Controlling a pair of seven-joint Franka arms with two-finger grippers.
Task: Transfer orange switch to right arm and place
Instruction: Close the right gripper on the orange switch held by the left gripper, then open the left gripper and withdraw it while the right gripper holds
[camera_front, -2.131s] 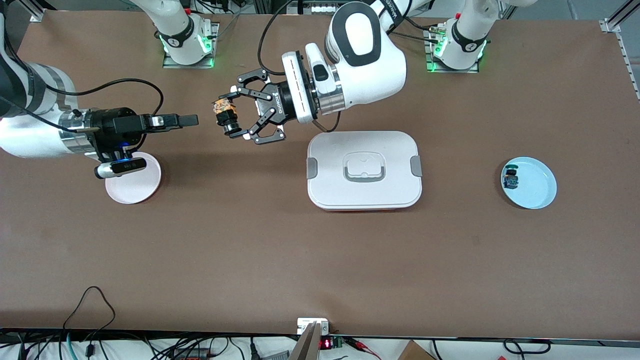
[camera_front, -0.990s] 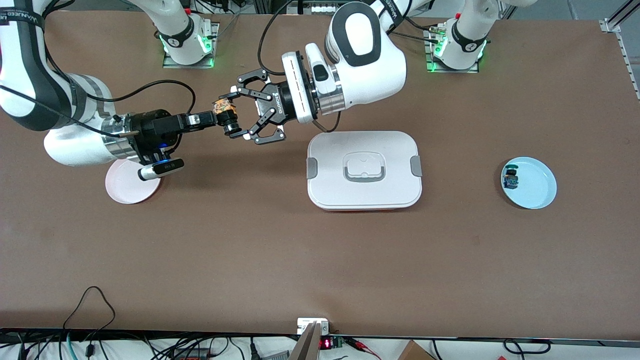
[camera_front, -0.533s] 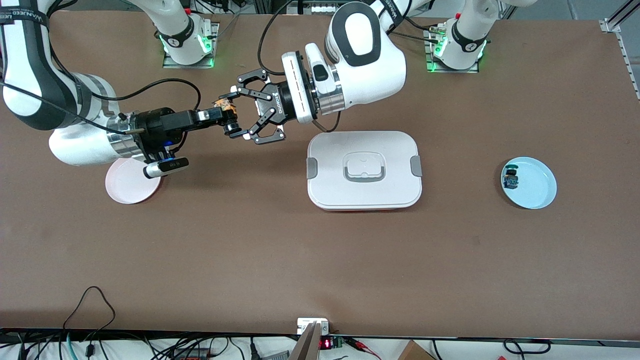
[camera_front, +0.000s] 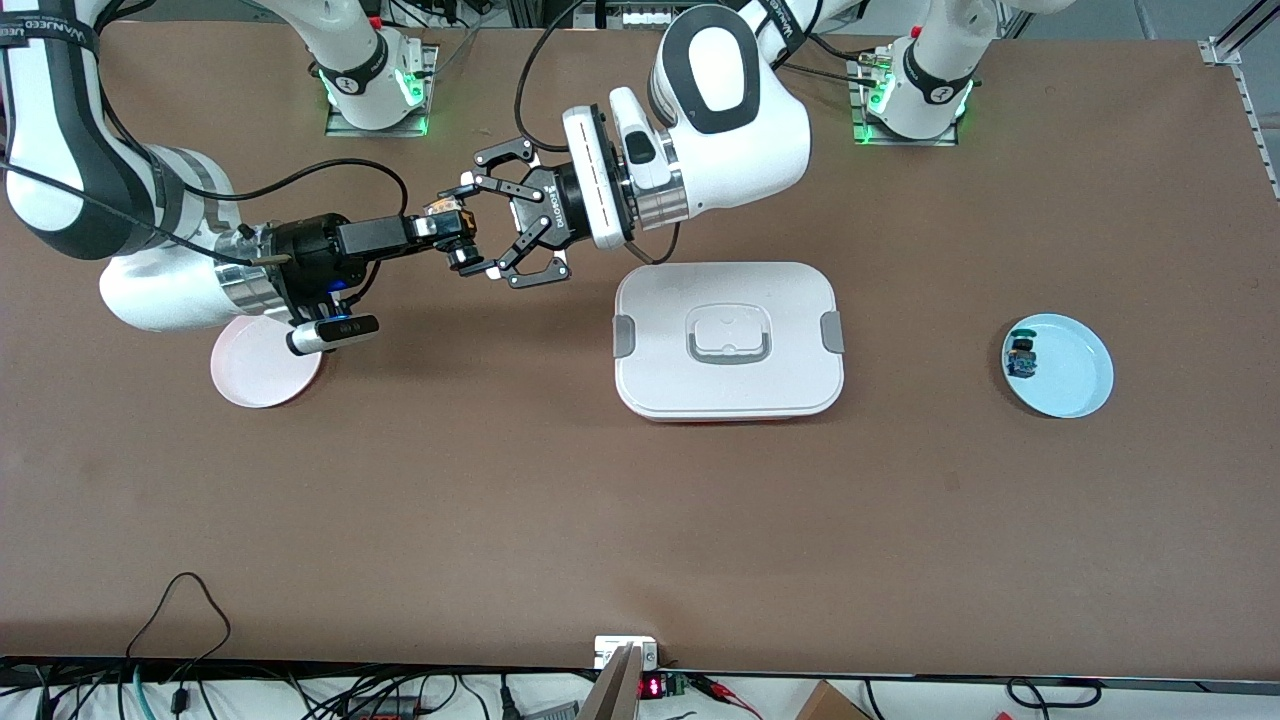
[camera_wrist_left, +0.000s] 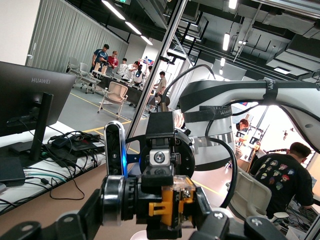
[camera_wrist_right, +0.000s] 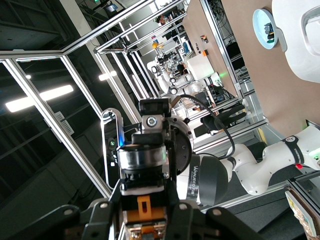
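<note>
Both grippers are clamped on the orange switch (camera_front: 449, 222) at once, mid-air over bare table (camera_front: 640, 520), between the pink plate (camera_front: 262, 378) and the white lidded box (camera_front: 729, 340).

Left gripper (camera_front: 462, 228): fingers pinched tight on the switch, black body and cap end pointing toward the front camera. Left wrist view shows the switch (camera_wrist_left: 172, 205) right at its fingertips, tan-orange block facing the lens.

Right gripper (camera_front: 432, 228): comes in level from the right arm's end of the table, jaws narrowed onto the switch from the side. Right wrist view has the switch (camera_wrist_right: 145, 206) between its fingers (camera_wrist_right: 176, 220), with the left gripper's wrist just above it.

Right arm (camera_front: 120, 230) hangs over the pink plate, partly covering it. Left arm (camera_front: 730, 130) reaches across from its base, elbow above the box's edge.

Blue plate (camera_front: 1075, 390) sits toward the left arm's end, well apart from the handover, with a small dark switch (camera_front: 1022, 358) lying in it.
</note>
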